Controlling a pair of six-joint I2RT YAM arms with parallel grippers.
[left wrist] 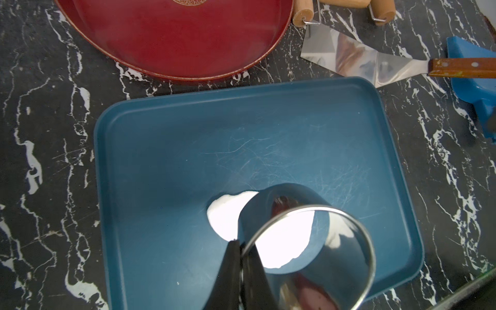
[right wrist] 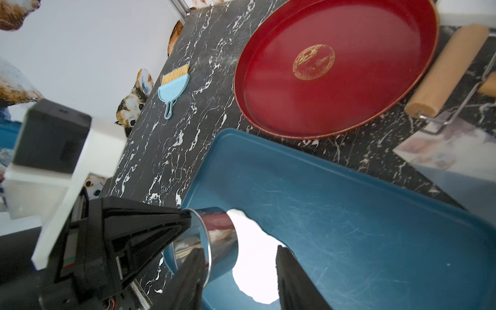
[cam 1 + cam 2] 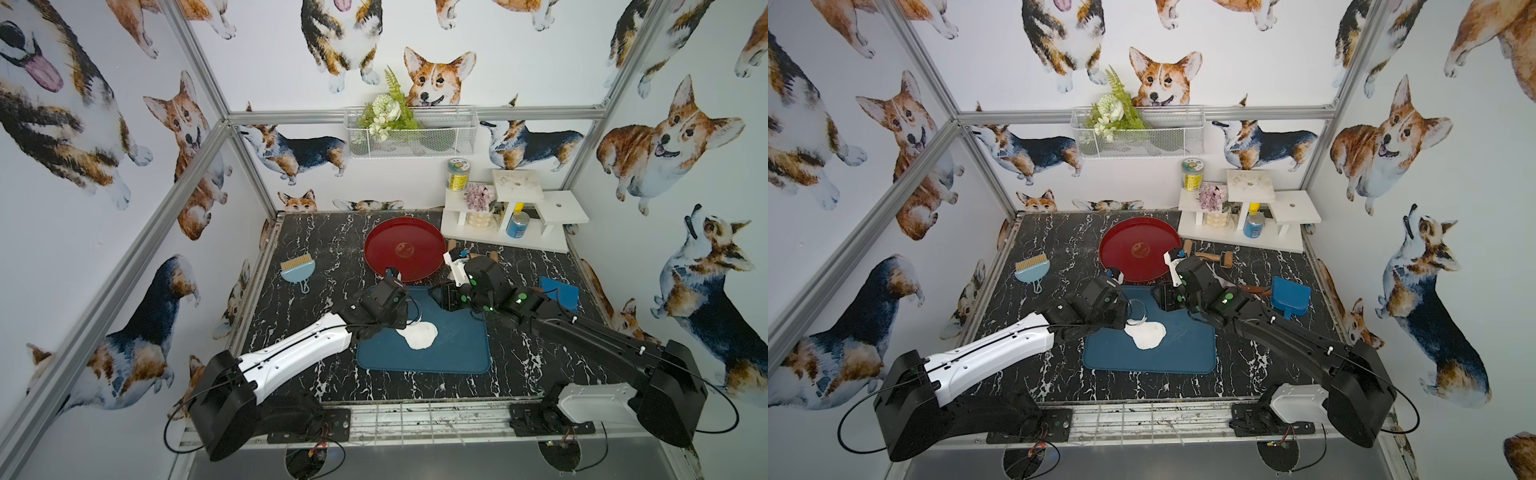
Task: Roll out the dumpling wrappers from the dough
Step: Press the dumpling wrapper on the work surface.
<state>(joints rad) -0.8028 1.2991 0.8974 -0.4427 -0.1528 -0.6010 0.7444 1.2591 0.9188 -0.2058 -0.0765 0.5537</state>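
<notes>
Left wrist view: left gripper [image 1: 240, 243] pinching ring cutter [image 1: 284, 194] wall.
Cutter over dough [image 1: 225, 214] on blue tray [image 1: 188, 134]; right gripper [image 2: 239, 252] fingers spread.

The metal ring [image 1: 341, 257] hides part of the dough [image 1: 224, 214], and the left wrist view crops the red plate [image 1: 174, 37].

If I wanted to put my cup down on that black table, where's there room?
Bare table lies between the little brush and the blue tray, and along the near edge before the tray. The red plate is empty too. Crowded: around the dough and metal ring, and the far right by the rolling pin, spatula and shelf.
</notes>
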